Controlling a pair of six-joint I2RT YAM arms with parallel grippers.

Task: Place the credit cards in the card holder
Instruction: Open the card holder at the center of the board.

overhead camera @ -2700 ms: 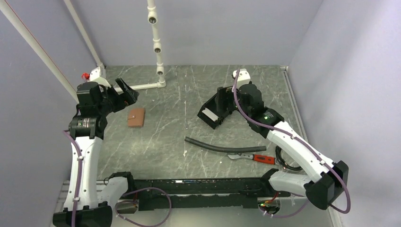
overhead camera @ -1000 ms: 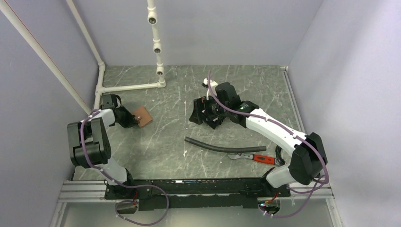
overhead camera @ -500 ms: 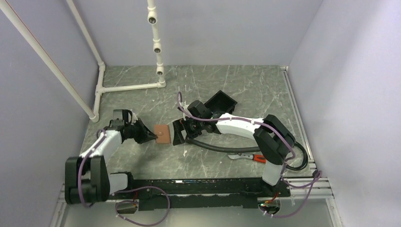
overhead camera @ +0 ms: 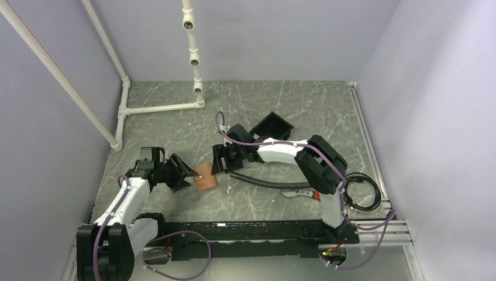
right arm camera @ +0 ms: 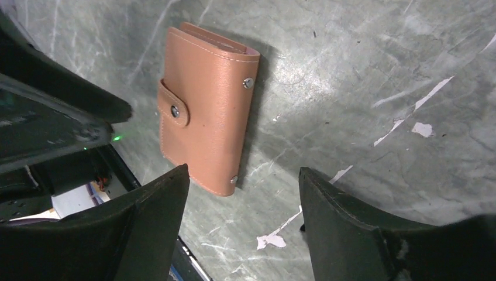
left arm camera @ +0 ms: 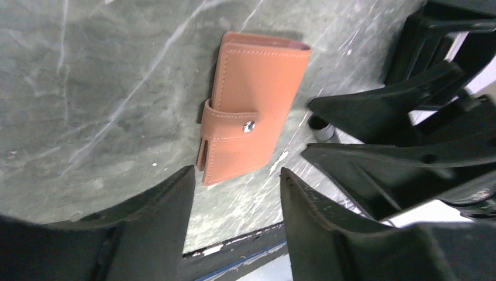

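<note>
Left gripper (left arm camera: 237, 175): jaws well apart, holding nothing. Card holder (left arm camera: 254, 108) lies flat on the counter (left arm camera: 88, 88), snapped shut, just ahead of its fingertips, long axis running away from it. Right gripper (right arm camera: 244, 170): also open and empty, same holder just ahead, slightly left of its gap. We judge both about equally near. We see no credit cards.

Bright even light, soft faint shadows, sharp focus

A black box (overhead camera: 272, 125), black hose (overhead camera: 263, 182) and white pipes (overhead camera: 158, 108) lie on the marbled table (overhead camera: 304, 105).
</note>
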